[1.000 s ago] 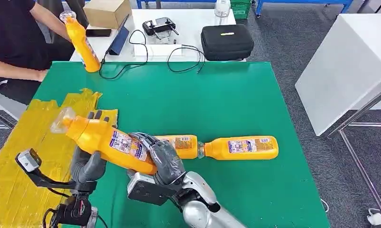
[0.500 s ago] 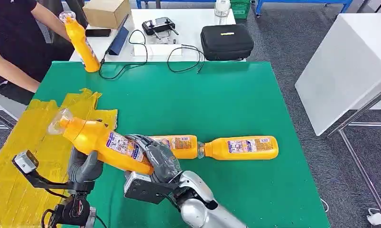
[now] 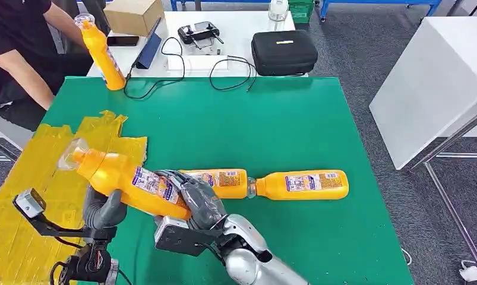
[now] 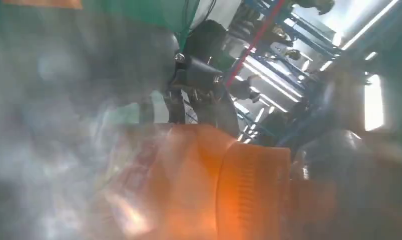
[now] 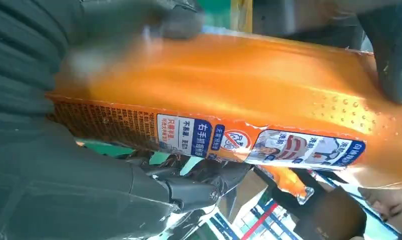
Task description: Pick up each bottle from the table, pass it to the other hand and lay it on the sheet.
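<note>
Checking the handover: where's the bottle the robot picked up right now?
In the head view, the bottle hangs tilted between left hand and right hand, over the yellow sheet's edge.

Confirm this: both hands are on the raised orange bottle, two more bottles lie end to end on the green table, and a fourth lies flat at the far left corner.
One thing is wrong: the fourth bottle stands upright at the far left corner, as the head view shows. The rest holds: the left hand and right hand both grip the raised bottle, and two bottles lie end to end on the green table.
</note>
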Controlling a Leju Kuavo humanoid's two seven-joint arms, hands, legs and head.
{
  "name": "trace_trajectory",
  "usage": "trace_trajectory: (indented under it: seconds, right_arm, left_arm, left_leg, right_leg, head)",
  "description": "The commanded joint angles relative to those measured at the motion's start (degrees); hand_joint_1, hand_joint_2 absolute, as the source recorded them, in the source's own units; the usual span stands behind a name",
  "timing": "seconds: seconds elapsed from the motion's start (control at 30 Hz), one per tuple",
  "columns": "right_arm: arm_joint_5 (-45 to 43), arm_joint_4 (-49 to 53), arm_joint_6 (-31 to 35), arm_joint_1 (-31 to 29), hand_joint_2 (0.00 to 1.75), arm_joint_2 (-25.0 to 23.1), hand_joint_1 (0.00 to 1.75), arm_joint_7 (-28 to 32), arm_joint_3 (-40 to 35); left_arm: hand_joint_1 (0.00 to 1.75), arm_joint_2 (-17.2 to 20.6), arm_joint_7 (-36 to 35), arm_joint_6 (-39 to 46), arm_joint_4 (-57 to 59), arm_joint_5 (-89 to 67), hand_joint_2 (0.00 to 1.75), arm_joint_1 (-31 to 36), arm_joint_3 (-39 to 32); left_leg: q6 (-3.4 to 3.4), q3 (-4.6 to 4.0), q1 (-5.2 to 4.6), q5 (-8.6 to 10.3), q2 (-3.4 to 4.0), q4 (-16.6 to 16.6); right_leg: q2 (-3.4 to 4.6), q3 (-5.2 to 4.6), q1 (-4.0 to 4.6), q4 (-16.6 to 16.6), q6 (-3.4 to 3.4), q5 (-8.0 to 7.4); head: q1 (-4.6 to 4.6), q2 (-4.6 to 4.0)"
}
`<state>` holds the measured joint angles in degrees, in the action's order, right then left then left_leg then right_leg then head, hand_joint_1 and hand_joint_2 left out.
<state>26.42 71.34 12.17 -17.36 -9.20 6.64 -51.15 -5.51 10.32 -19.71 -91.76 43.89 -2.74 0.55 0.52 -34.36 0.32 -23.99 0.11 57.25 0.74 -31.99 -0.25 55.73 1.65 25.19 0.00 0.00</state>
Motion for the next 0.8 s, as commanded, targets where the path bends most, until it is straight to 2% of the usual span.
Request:
trace_trajectory:
  seconds: [0.03, 0.07, 0.1, 0.3, 0.37, 0.57, 0.73, 0.8]
  right_arm:
    - [0.9, -3.2, -1.4, -0.7, 1.75, 0.9, 0.00, 0.2, -3.0]
    - [0.9, -3.0, -1.5, -0.6, 1.75, 1.0, 0.00, 0.1, -2.6]
    - [0.7, -2.7, -1.5, -0.2, 0.00, 1.5, 0.00, 0.1, -2.2]
    - [0.4, 2.4, 0.8, 3.2, 0.00, 4.9, 0.00, 0.5, 1.7]
    - [0.4, 2.6, 0.7, 3.2, 0.00, 5.0, 0.00, 0.5, 1.8]
    - [1.1, 9.4, 2.4, 7.7, 0.00, 6.7, 0.00, 0.2, 7.7]
    - [1.4, 9.9, 2.2, 8.0, 0.00, 6.8, 0.00, 0.2, 8.2]
    - [1.5, 10.9, 2.3, 8.9, 0.00, 6.8, 0.00, 0.2, 9.4]
  left_arm:
    - [1.75, -0.7, 0.0, 0.0, 3.9, -0.2, 1.75, 3.0, -0.8]
    - [1.75, -0.6, 0.2, -0.1, 3.9, -0.5, 1.75, 3.0, -1.2]
    - [1.75, -0.5, 0.5, 0.1, 3.7, -0.9, 1.75, 2.9, -1.5]
    - [1.75, 1.6, 6.2, 6.0, 3.0, -12.0, 1.75, 4.5, -7.0]
    - [1.75, 1.9, 6.3, 5.9, 3.0, -11.8, 1.75, 4.6, -7.4]
    - [1.75, 4.0, 14.4, 18.7, 2.7, -34.5, 1.75, 7.7, -12.8]
    - [1.75, 3.8, 14.1, 18.5, 2.4, -34.8, 1.75, 8.0, -13.3]
    - [1.75, 5.0, 16.7, 25.5, 2.2, -45.7, 1.75, 8.4, -13.0]
  left_leg:
    - [-0.01, 0.12, 0.02, 0.00, -0.13, 0.0]
    - [-0.02, 0.19, 0.04, -0.03, -0.15, 0.0]
    - [-0.02, 0.14, 0.04, -0.01, -0.12, 0.0]
    - [-0.01, 0.17, 0.04, -0.04, -0.14, 0.0]
    - [-0.03, 0.13, 0.05, -0.03, -0.15, 0.0]
    - [-0.01, 0.01, 0.05, 0.01, -0.13, 0.0]
    - [-0.02, 0.12, 0.06, -0.04, -0.14, 0.0]
    - [-0.03, 0.15, 0.07, -0.05, -0.13, 0.0]
  right_leg:
    - [-0.17, 0.17, 0.03, -0.1, -0.02, 0.03]
    - [-0.20, 0.25, 0.04, -0.1, -0.02, 0.05]
    - [-0.16, 0.19, 0.04, -0.1, -0.02, 0.03]
    - [-0.19, 0.25, 0.05, -0.1, -0.01, 0.05]
    - [-0.20, 0.19, 0.05, 0.0, -0.03, 0.05]
    - [-0.18, 0.06, 0.03, 0.0, -0.01, 0.02]
    - [-0.21, 0.17, 0.04, 0.0, -0.02, 0.06]
    - [-0.21, 0.21, 0.07, 0.0, -0.02, 0.06]
  head:
    - [0.00, 0.00]
    - [0.00, 0.00]
    - [0.00, 0.00]
    - [0.02, 0.00]
    - [0.00, 0.00]
    - [0.00, 0.00]
    - [0.00, 0.00]
    - [0.00, 0.00]
